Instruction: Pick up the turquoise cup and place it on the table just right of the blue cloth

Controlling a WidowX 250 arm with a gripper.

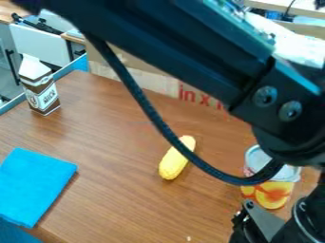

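Black cable (pixel 236 180) is looping in front of the can (pixel 274 195), which is standing on the worktop (pixel 108 156) near the gripper (pixel 273 228); whether that is gripping anything, one cannot tell. Swinging low, the arm (pixel 165 42) could be toppling the can or sending the rounded corn (pixel 172 166) rolling.

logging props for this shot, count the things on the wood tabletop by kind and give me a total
Brown and white paper carton with a peaked top: 1
Yellow toy corn cob: 1
Bright blue flat cloth: 1
Round container with orange and yellow sides: 1
Total: 4

Uncounted: dark blue patch, lower left corner, too cut off to tell
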